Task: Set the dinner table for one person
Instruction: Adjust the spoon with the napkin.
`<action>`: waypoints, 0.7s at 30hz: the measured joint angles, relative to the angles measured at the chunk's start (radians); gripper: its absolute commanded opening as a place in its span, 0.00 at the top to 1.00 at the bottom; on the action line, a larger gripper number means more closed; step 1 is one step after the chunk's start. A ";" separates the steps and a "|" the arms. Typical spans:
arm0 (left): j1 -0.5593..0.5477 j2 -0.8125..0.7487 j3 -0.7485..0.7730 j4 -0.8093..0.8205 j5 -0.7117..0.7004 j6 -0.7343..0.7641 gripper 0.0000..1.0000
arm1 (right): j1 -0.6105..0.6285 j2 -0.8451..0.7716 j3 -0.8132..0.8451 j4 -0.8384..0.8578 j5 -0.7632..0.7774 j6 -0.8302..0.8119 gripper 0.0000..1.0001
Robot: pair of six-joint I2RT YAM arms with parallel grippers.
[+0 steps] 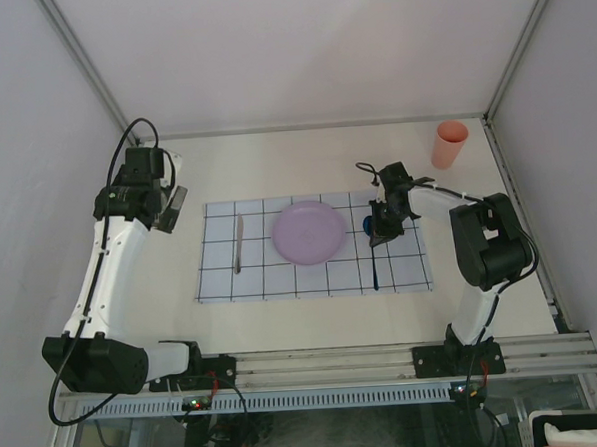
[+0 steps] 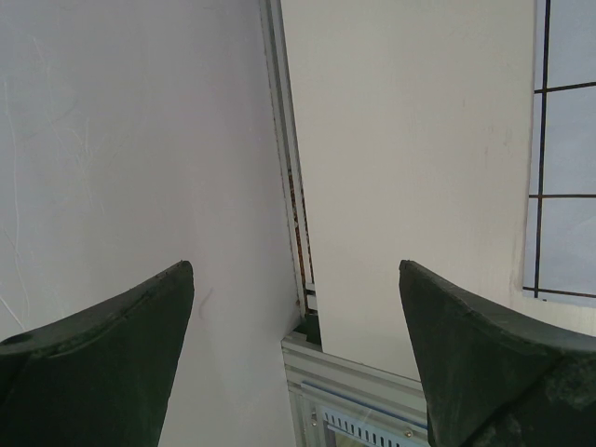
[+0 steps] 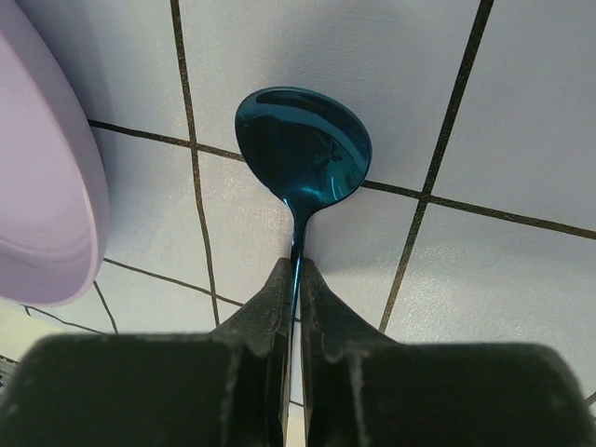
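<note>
The off-white dinner table (image 1: 275,165) carries a pale grid-pattern cloth (image 1: 221,278). On the cloth lie a lilac plate (image 1: 307,232) in the middle and a silver knife (image 1: 238,243) to its left. My right gripper (image 1: 383,224) is shut on the thin handle of a blue spoon (image 3: 303,149), bowl up, just over the cloth to the right of the plate (image 3: 37,186); its handle (image 1: 375,265) runs toward the near edge. My left gripper (image 1: 174,210) hangs open and empty over the table's left side, left of the cloth (image 2: 568,140).
A salmon-pink cup (image 1: 450,143) stands at the far right of the table. Aluminium rails (image 1: 386,364) edge the table, with white walls at left, back and right. The left rail (image 2: 289,186) shows between my left fingers.
</note>
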 measured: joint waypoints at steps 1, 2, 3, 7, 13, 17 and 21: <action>0.000 0.000 0.000 0.000 0.000 0.000 0.05 | 0.000 0.000 0.000 0.000 0.000 -0.006 1.00; 0.000 0.000 0.000 0.000 0.000 0.000 0.05 | 0.000 0.000 0.000 0.000 -0.001 -0.013 1.00; 0.000 0.000 0.000 0.000 0.000 0.000 0.05 | 0.000 0.000 0.000 0.001 -0.001 -0.019 1.00; 0.000 0.000 0.000 0.000 0.000 -0.001 0.05 | 0.000 0.000 0.000 0.002 -0.005 -0.039 1.00; 0.000 0.000 0.000 0.000 0.000 -0.001 0.05 | 0.000 0.000 0.000 0.003 -0.007 -0.056 1.00; 0.000 0.000 0.000 0.000 0.001 -0.001 0.05 | 0.003 0.000 0.000 0.003 -0.006 -0.065 1.00; 0.000 0.000 0.000 0.000 0.001 -0.001 0.05 | 0.003 0.000 0.000 0.003 -0.007 -0.071 1.00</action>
